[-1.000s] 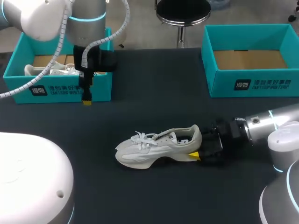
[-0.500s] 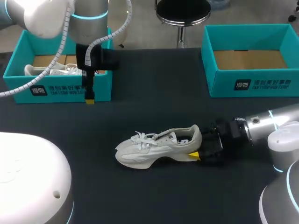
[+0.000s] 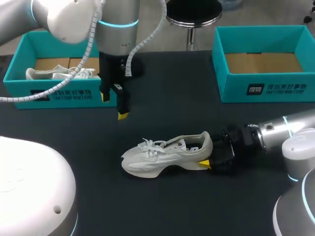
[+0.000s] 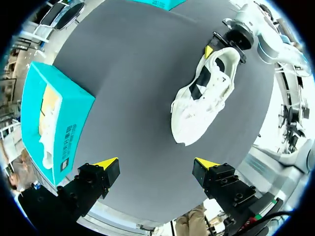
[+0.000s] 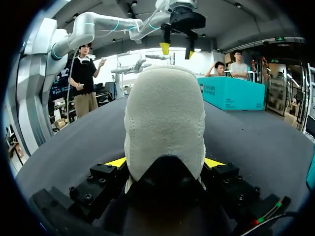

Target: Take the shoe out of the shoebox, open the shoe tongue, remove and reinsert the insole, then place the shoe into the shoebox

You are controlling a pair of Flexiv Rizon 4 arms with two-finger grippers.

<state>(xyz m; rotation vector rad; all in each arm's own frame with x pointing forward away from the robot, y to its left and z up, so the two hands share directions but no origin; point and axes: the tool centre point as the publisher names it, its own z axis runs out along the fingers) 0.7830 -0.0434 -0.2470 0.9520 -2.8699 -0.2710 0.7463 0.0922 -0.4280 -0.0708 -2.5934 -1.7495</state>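
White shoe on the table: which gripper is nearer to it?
Right. The right gripper is clamped on the white shoe at its heel; the left gripper hangs open above the table, apart from the shoe.

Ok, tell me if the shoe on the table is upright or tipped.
Upright: the shoe rests on its sole on the table, laces facing up, heel in the right gripper.

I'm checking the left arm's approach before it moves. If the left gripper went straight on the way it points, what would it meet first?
The left gripper would most likely meet the bare black table first, close beside the toe of the white shoe, though depth is unclear.
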